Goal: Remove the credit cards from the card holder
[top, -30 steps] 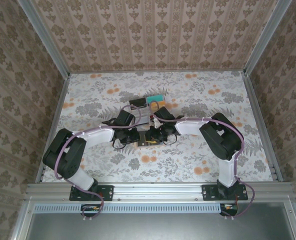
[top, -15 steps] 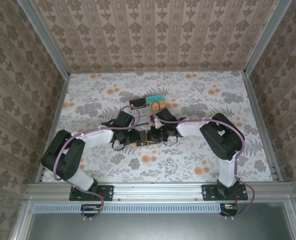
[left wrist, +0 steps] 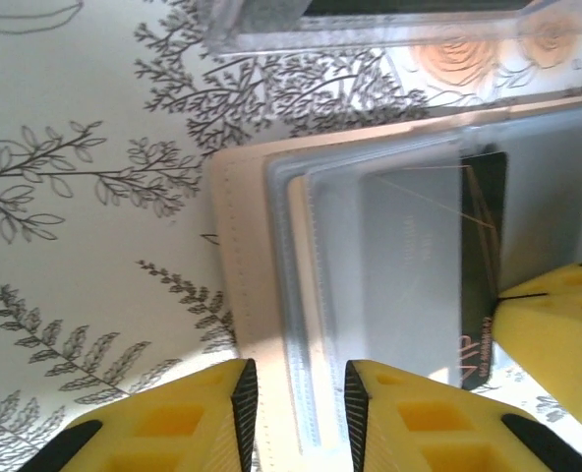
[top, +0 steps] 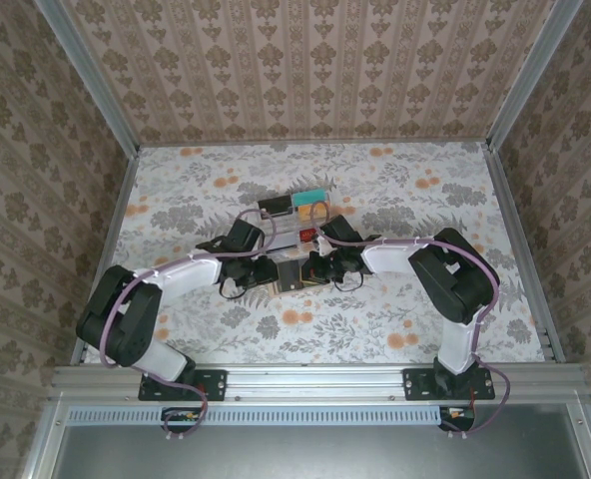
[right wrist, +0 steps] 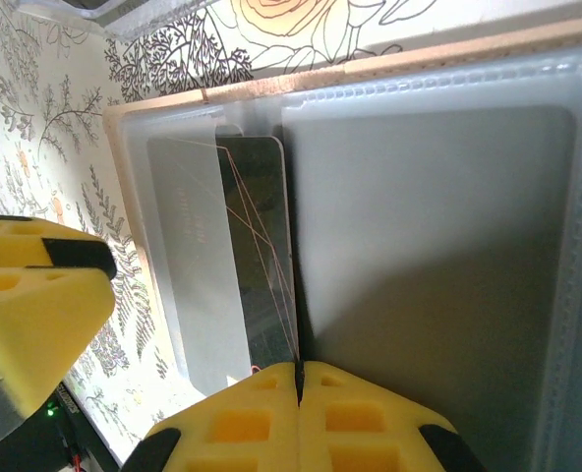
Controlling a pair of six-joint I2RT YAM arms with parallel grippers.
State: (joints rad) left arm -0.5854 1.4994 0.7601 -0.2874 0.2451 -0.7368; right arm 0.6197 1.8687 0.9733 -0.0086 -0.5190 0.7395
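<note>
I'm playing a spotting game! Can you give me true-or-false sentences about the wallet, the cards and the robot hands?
1. The right gripper pinches a thin black plastic card. True.
2. That card lies completely outside the flat tan bifold card holder. False: part of it sits inside a grey-blue pocket.
3. The left gripper has yellow fingers at the holder's tan edge. True.
4. The table is plain white. False: it has a flower print.
5. A clear plastic compartment tray lies just beyond the holder. True.
</note>
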